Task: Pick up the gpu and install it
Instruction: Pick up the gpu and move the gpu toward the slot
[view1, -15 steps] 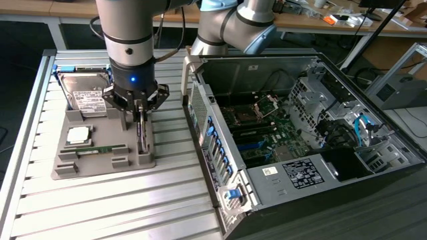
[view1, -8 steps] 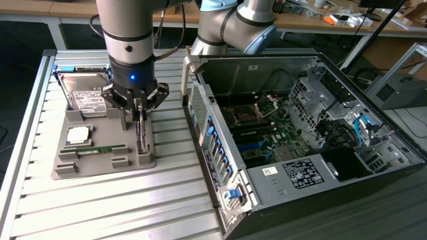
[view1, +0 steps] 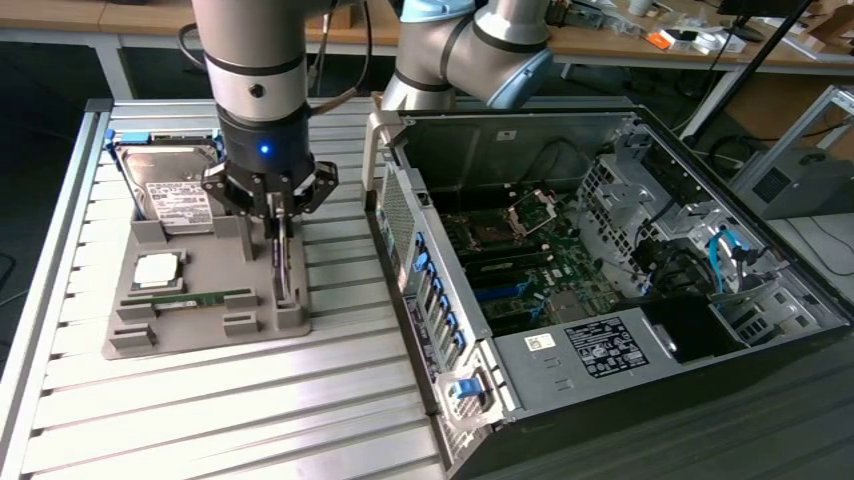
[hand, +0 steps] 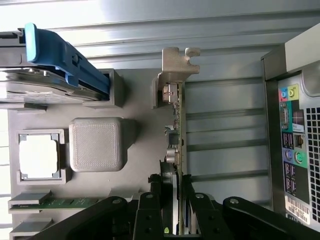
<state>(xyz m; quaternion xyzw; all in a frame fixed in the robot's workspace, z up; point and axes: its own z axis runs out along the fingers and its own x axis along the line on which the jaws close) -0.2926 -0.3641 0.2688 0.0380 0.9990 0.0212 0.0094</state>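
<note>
The gpu (view1: 278, 270) is a thin dark card standing on edge at the side of the grey parts tray (view1: 200, 325) nearest the computer. In the wrist view I see the gpu (hand: 176, 125) edge-on, its silver end bracket pointing away from the fingers. My gripper (view1: 276, 235) hangs straight down over it. The black fingers of the gripper (hand: 175, 200) press on both faces of the card, shut on it. Whether the card has left its slot I cannot tell.
The tray also holds a hard drive (view1: 171, 190) with a blue clip, a square processor (view1: 156, 268) and a green memory stick (view1: 200, 297). An open computer case (view1: 601, 280) lies at the exterior view's right, motherboard (view1: 534, 270) exposed. Its rear ports (hand: 295, 140) are close beside the tray.
</note>
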